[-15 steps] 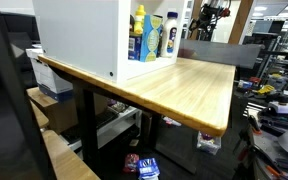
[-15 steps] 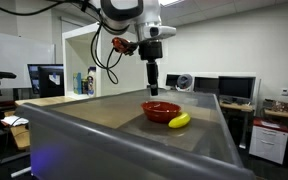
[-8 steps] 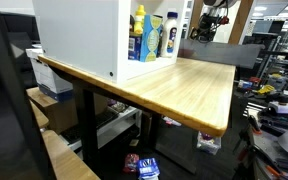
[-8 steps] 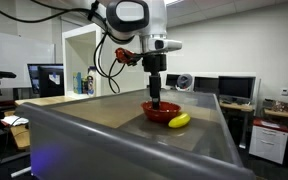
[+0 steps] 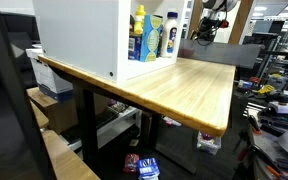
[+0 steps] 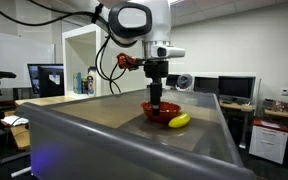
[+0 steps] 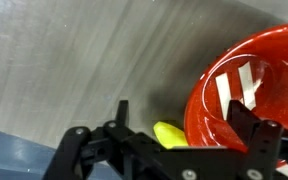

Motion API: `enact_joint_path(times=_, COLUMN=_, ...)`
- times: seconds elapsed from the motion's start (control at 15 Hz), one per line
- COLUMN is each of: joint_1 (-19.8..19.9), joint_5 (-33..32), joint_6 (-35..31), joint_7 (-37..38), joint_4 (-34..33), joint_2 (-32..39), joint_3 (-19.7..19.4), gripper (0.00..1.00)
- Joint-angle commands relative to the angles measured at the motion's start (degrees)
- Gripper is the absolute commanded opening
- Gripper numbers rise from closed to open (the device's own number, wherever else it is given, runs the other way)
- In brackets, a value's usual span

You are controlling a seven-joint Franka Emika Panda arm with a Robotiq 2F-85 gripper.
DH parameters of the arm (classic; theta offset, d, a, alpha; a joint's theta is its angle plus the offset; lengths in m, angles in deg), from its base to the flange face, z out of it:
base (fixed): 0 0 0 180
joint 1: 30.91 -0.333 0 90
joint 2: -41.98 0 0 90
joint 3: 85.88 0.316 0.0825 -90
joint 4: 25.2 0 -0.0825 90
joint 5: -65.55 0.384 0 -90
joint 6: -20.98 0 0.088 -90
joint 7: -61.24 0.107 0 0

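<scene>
**Exterior view.** A long wooden worktop (image 5: 184, 85) runs from the near left to the far right. A white cabinet (image 5: 79, 40) stands on its left part, with bottles (image 5: 149, 35) in an open shelf. Part of the dark robot arm (image 5: 208, 20) shows at the far end. The hand and the things below it cannot be made out here.

**Exterior view.** The hand (image 6: 157, 100) points straight down, with its tips at the rim of a red bowl (image 6: 160, 111) that sits on the worktop directly beneath. Whether they touch cannot be told. A banana (image 6: 179, 120) lies just right of the bowl and nearer the camera, close against its wall. Its long axis runs roughly left to right.

**Wrist view.** The hand (image 7: 182, 115) holds nothing, and its two dark fingers (image 7: 246, 118) stand wide apart. The red bowl (image 7: 254, 80) fills the right side. One finger hangs over the bowl's hollow and the other over bare worktop, so the rim lies between them. The banana's yellow end (image 7: 172, 134) peeks out just left of the bowl.
</scene>
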Motion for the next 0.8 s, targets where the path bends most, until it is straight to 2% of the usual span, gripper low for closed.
enact_joint_path(times=0.0, joint_1=1.6, joint_5=5.6, joint_6=2.7, joint_7=-0.8, joint_4=-3.0, joint_2=2.2, joint_3=-0.1, gripper=1.00)
enact_joint_path(times=0.27, joint_1=2.8, joint_5=10.0, joint_6=4.5, joint_7=2.0, joint_4=-4.9, joint_2=3.7, joint_3=-0.7, gripper=1.00)
enact_joint_path(times=0.73, joint_1=3.4, joint_5=12.6, joint_6=4.1, joint_7=7.8, joint_4=-6.0, joint_2=5.2, joint_3=-1.6, gripper=1.00)
